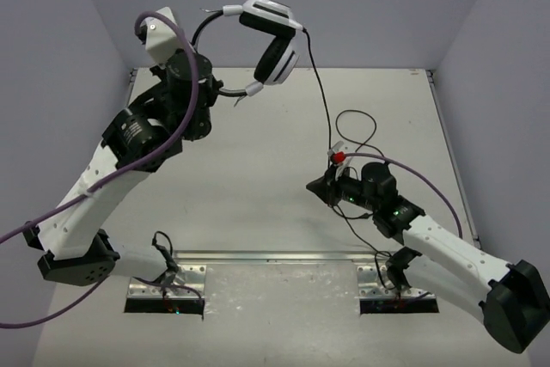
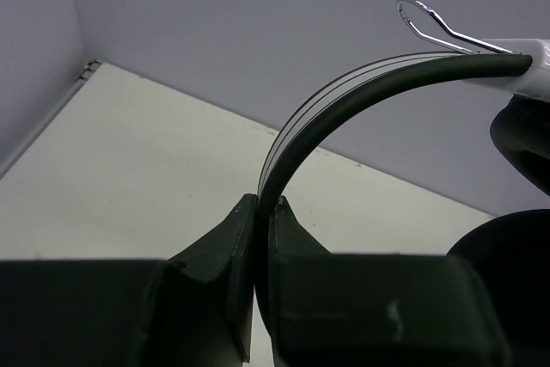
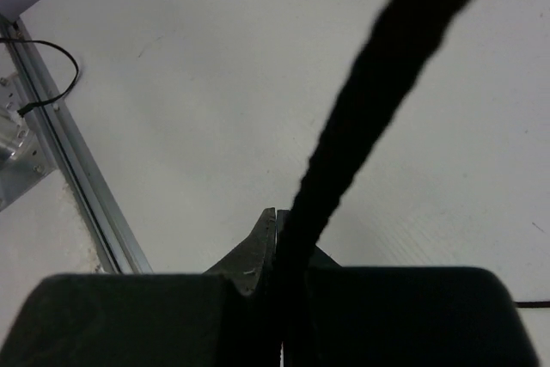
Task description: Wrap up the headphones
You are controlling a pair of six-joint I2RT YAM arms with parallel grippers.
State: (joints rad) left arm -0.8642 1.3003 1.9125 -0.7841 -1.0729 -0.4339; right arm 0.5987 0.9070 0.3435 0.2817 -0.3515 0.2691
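The headphones (image 1: 275,45) hang in the air at the back of the table, their white earcups folded together. My left gripper (image 1: 222,92) is raised and shut on the thin black headband (image 2: 344,100), which curves up and right out of the gripper (image 2: 262,204) to a white earcup arm (image 2: 524,62). The long black cable (image 1: 322,92) drops from the earcups to my right gripper and loops on the table beyond it. In the right wrist view that gripper (image 3: 288,217) is shut on the cable (image 3: 378,92), low over the table.
A small red-and-white piece (image 1: 339,158) sits on my right gripper. Purple robot cables (image 1: 185,83) trail along both arms. Metal mounting plates (image 1: 284,285) and a rail (image 3: 77,186) lie at the near edge. Grey walls enclose the table.
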